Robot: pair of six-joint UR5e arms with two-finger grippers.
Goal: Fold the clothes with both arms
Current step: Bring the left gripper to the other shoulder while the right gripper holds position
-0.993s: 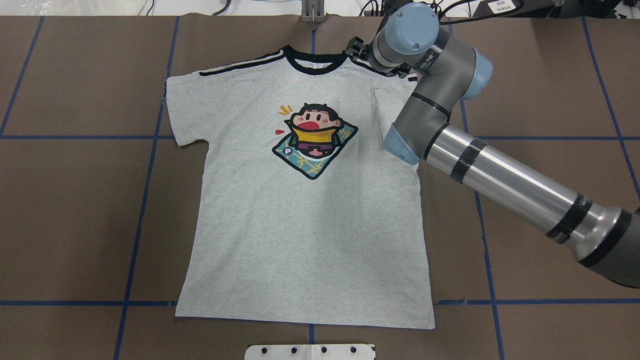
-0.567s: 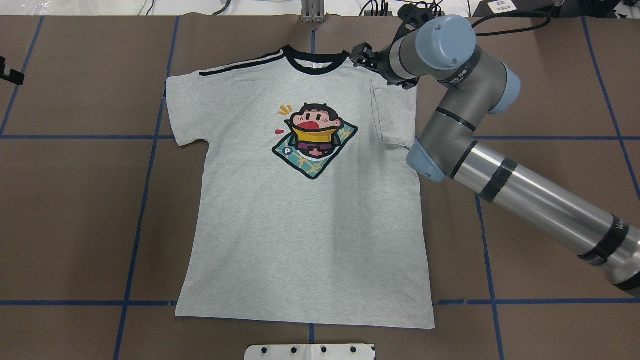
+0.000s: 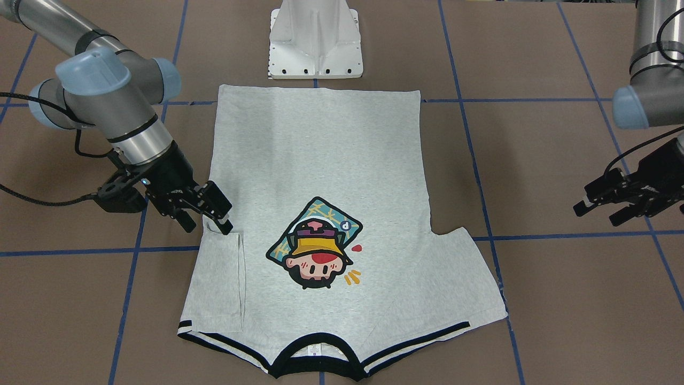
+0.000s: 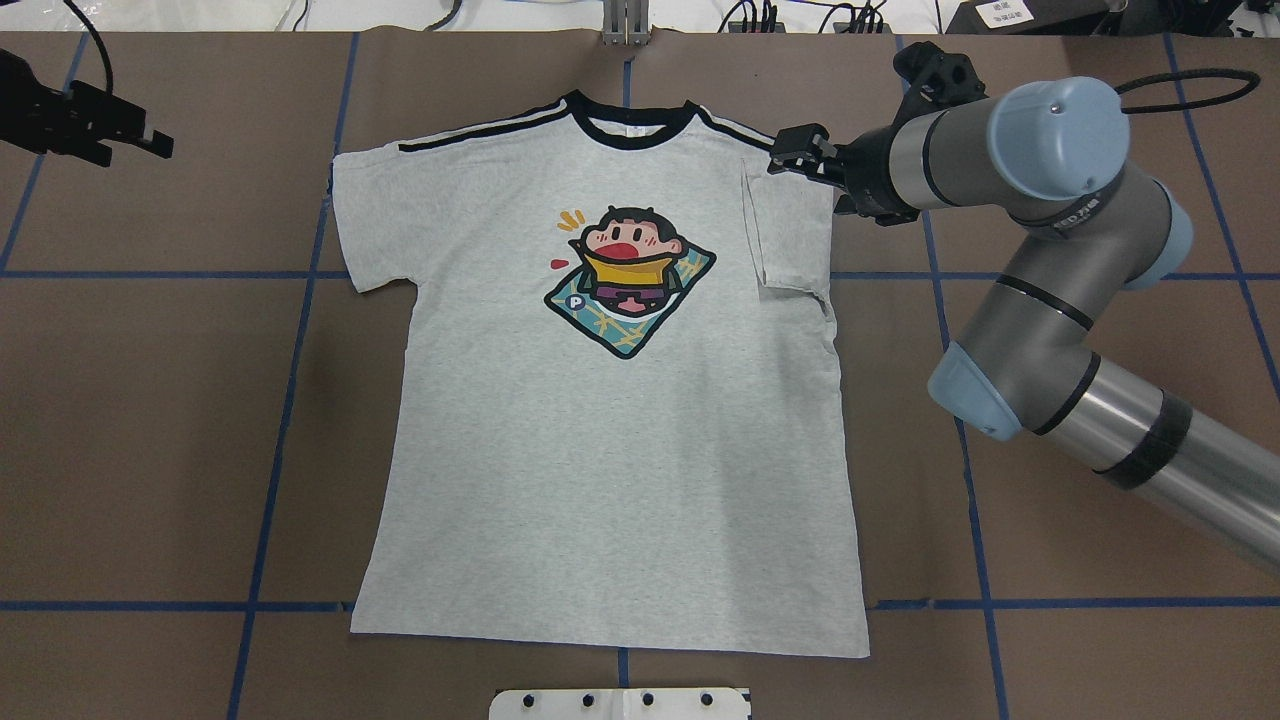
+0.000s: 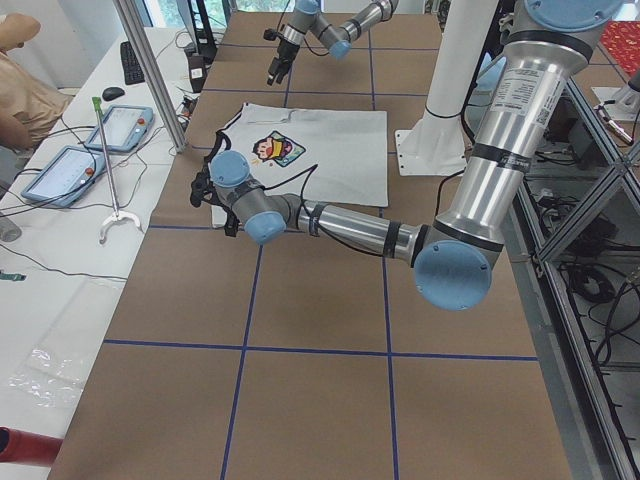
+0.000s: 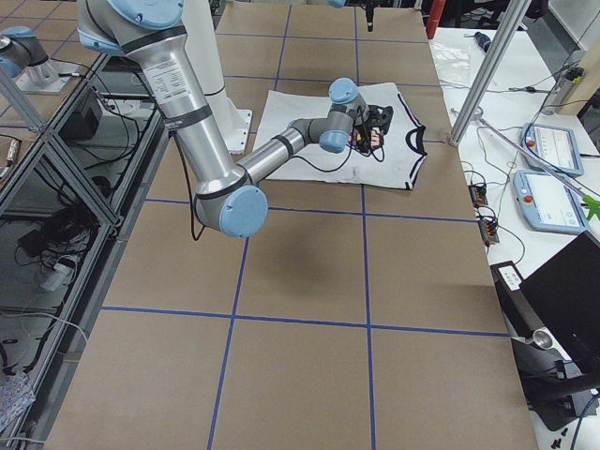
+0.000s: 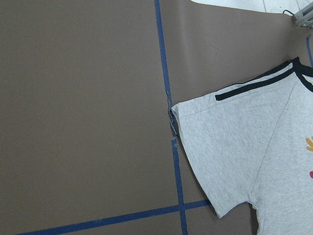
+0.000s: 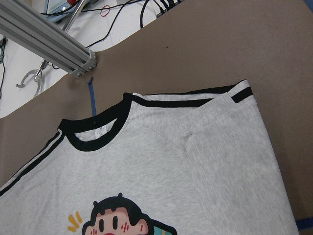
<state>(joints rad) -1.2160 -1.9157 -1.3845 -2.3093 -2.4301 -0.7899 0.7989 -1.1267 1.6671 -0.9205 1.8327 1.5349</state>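
In the front-facing view, one T-shirt [image 3: 320,160] is lying flat, print up, in the middle of the table [image 3: 561,331]. Its hem is being kept near the white pedestal [image 3: 315,37] and its collar at the far side, so that each arm is being given its own sleeve to reach. The right gripper [image 3: 206,222] is being held raised at the shirt's right edge, just beside the right sleeve [image 3: 222,278], which is lying folded inward over the body. Its fingers are being held apart and released with nothing grasped, which is being judged as that sleeve fold being finished. The left gripper [image 3: 596,213] is being held well apart from the shirt on the left, likewise spread and empty, probably for the left sleeve [image 3: 465,272], which is lying flat and is not yet folded. In the overhead view the right arm [image 4: 1040,300] is being shown reaching in across the blue tape lines [image 4: 280,400], while the left gripper is only entering at the far left corner. In the two side views the left arm [image 5: 350,225] and its partner are being shown over the shirt, but the fingers are too small to be judged. In the left wrist view only the flat sleeve is being framed; in the right wrist view the black neck band [image 8: 93,137] and the folded sleeve are being framed, and no fingers are visible in either. Being counted: one shirt, two sleeves (one folded, one flat), two arms, two grippers, one pedestal.
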